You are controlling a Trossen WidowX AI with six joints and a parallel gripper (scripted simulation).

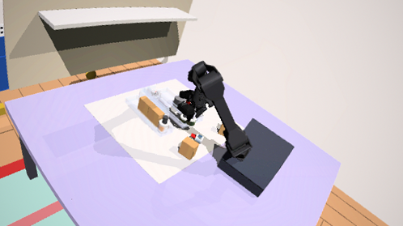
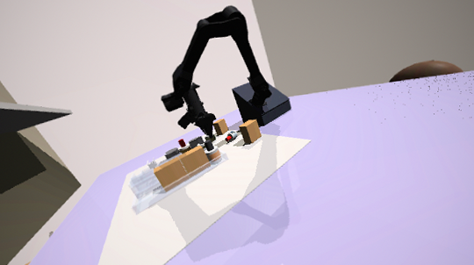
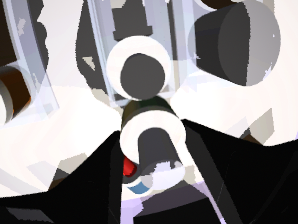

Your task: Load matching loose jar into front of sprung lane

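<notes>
One jar pinched by fingers | near lane's front stop | low approach could clip stop
</notes>
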